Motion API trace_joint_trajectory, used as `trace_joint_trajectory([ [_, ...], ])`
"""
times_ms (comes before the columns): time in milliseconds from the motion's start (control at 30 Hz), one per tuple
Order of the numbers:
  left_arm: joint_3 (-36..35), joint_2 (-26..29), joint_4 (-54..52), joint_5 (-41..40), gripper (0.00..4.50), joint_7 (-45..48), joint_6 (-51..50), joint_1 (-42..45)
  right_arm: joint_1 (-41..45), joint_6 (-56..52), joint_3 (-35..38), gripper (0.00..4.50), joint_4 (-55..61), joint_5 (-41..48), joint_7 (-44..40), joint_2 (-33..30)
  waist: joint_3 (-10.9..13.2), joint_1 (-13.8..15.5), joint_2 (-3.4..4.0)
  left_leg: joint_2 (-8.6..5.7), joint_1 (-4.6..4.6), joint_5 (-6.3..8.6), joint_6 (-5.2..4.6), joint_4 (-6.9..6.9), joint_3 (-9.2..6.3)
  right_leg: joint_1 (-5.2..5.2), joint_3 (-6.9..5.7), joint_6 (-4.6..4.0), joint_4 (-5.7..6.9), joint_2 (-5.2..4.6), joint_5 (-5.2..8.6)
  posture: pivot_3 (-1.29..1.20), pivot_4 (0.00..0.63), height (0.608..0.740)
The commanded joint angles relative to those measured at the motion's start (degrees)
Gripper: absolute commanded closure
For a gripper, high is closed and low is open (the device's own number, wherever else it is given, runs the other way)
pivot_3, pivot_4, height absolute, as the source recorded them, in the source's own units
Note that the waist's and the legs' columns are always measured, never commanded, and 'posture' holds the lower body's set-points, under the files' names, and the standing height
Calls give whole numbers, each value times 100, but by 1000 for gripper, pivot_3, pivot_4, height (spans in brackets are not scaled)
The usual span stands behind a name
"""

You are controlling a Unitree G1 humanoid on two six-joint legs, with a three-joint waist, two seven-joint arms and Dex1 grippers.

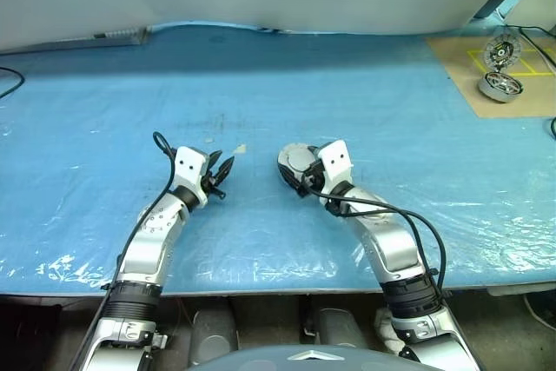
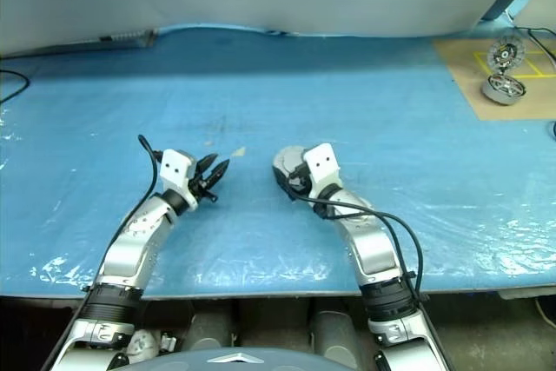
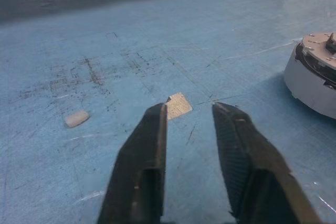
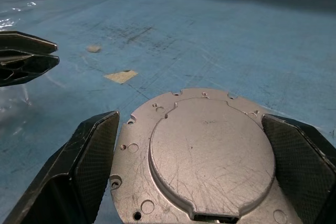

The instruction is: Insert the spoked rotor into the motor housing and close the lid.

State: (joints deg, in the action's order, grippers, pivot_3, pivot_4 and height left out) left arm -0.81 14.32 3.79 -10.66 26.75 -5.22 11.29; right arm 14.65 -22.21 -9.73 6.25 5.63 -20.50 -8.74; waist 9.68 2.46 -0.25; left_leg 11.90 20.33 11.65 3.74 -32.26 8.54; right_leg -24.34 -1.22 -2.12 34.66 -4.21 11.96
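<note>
The motor housing (image 4: 210,156) is a round silver unit, and its flat solid face with small holes is turned to the right wrist view. My right gripper (image 1: 294,169) is shut on it, one black finger on each side of its rim, low over the blue table near the middle. In the left wrist view the housing (image 3: 315,77) appears as a pale round wall off to one side. My left gripper (image 3: 189,109) hovers a short way to its left, narrowly open with nothing between the fingers. The spoked rotor and the lid are on the brown board at the far right.
A tan scrap of tape (image 3: 178,105) and a small crumb (image 3: 76,118) lie on the blue sheet ahead of the left gripper. At the far right, a brown board (image 1: 460,67) carries two shiny wheel-like units (image 1: 501,86). A black cable (image 1: 9,80) lies at the far left.
</note>
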Motion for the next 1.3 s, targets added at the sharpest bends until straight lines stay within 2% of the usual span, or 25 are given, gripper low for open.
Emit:
trace_joint_trajectory([
  [33, -47, 39, -137, -1, 4177, -29, 26, 73, 64, 123, 66, 0, 141, -8, 60, 31, 0, 0, 0, 0, 0, 0, 0, 0, 0, 0, 0, 0, 0, 0, 0, 0, 150, 740],
  [500, -26, 11, -125, -30, 4177, -3, -40, 97, 56, -20, 170, 0, 236, 285, -132, 26, 0, 0, 0, 0, 0, 0, 0, 0, 0, 0, 0, 0, -1, 0, 0, 0, 150, 740],
  [933, -13, 13, -98, -28, 4177, 39, -60, 127, 76, 101, 125, 0, 242, 171, -161, 20, 0, 1, 0, 0, 0, 0, 0, 1, 0, 0, 0, 0, -1, 0, 0, 0, 150, 740],
  [1100, -12, 16, -86, -25, 4177, 61, -71, 145, 89, 282, 174, 0, 479, 477, -376, 153, 0, -3, 0, 0, 3, 0, 0, 2, 0, -3, 0, 0, -2, 0, 1, 0, 150, 740],
  [1233, -3, 12, -74, -23, 4177, 68, -78, 168, 277, 983, -399, 0, -82, -912, -43, -486, 0, -2, 0, 0, 21, 0, 0, 0, 0, -18, -1, 0, -1, 0, 0, 0, 150, 740],
  [1300, 0, 14, -75, -24, 4177, 72, -84, 173, 241, 1163, -547, 0, -119, -967, -220, -626, 0, 6, 0, -3, 27, -1, 2, -5, -1, -18, -1, 1, -1, -1, -1, 0, 150, 740],
])
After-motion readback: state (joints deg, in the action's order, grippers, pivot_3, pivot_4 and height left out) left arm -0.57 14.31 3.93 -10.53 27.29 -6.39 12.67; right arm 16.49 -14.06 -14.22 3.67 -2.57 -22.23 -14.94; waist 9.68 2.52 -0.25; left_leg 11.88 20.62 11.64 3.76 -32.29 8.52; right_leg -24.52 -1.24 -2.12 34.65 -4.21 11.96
